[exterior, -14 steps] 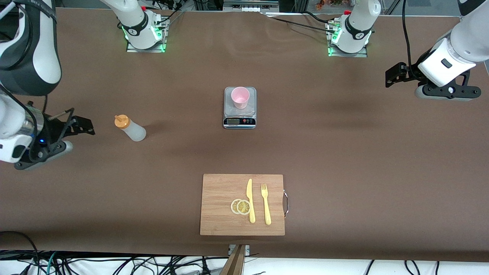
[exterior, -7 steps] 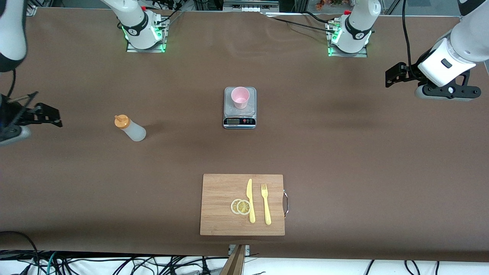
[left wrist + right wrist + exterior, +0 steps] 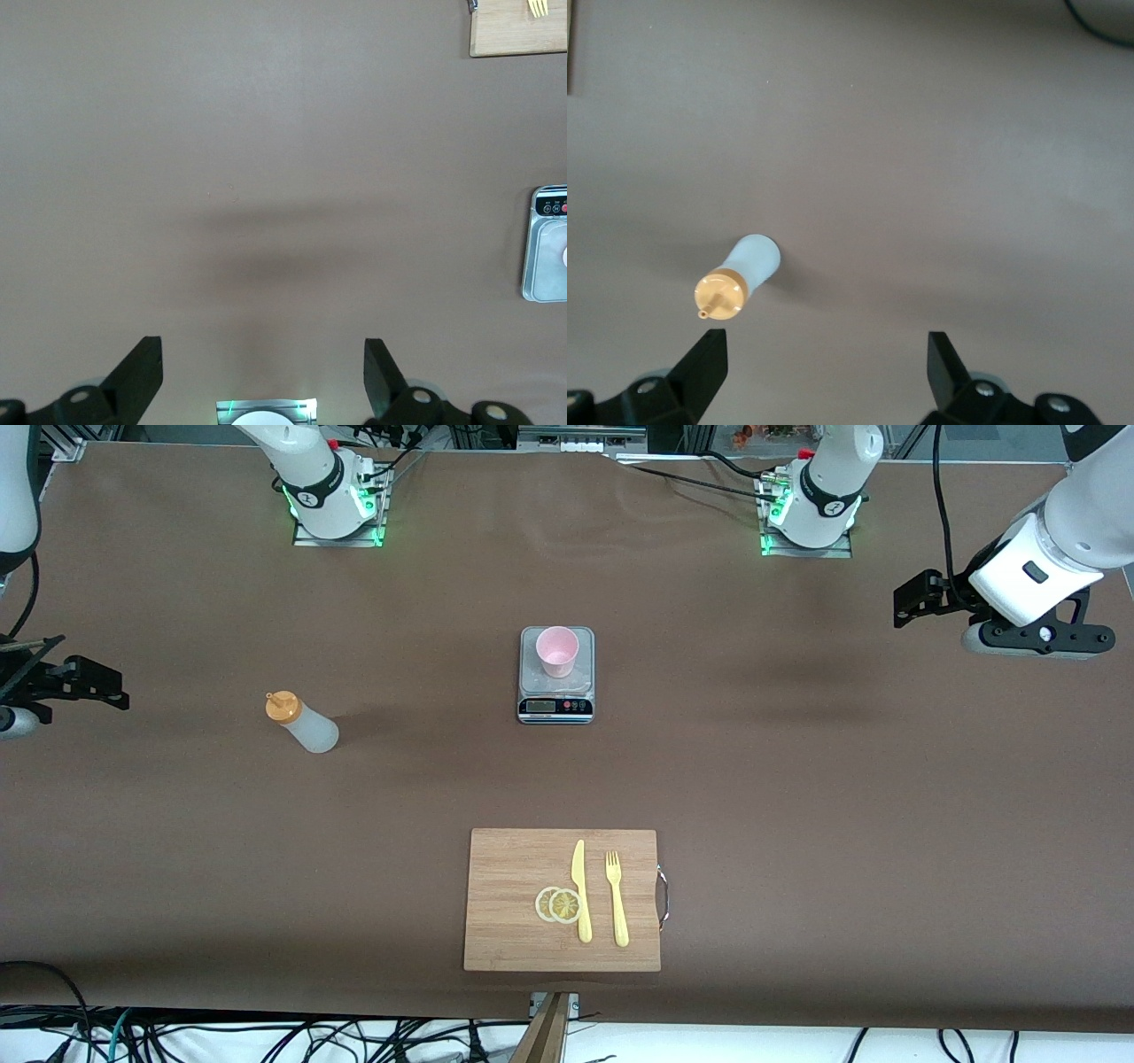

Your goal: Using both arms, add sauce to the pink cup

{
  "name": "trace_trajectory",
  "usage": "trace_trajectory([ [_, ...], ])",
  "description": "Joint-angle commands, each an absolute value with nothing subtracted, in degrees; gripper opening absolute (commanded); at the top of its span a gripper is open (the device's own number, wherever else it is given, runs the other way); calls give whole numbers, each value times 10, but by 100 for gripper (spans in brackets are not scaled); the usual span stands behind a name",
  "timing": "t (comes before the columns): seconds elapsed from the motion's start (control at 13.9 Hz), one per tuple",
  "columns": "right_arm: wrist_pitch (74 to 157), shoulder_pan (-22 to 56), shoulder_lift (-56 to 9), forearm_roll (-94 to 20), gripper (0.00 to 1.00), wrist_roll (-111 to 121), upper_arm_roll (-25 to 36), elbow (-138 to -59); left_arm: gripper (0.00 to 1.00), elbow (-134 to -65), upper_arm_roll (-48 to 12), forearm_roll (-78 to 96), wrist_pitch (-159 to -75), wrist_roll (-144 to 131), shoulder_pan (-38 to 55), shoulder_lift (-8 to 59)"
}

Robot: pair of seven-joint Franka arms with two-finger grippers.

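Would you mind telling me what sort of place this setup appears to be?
Probably a robotics lab staged as a kitchen workbench: two bolted arm bases on a brown-covered table, a pink cup on a digital scale, and loose cables along the table's edge.

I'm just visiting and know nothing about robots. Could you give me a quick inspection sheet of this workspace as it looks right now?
Surface: brown table, bare of spills.
Job's things: sauce bottle upright toward the right arm's end; pink cup on a kitchen scale.
Clutter: cutting board with lemon slices, knife, fork.
Grippers: right gripper open, empty, over the table near the bottle; left gripper open, empty, waiting.
Cables: bundles under the table's near edge.
Surroundings: equipment behind the table's far edge.
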State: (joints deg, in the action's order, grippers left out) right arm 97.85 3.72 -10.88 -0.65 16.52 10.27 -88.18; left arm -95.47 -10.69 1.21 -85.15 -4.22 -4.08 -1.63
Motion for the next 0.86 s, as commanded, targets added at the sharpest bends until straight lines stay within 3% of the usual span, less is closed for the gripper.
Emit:
trace_trajectory([
  [0.0,984,27,-72,-4,100,92,70,-918,100,-935,-108,7,-837,-33,-40,-6],
  [0.79,977,31,-91,-4,100,69,64,-901,100,-935,-108,7,-837,-33,-40,-6],
])
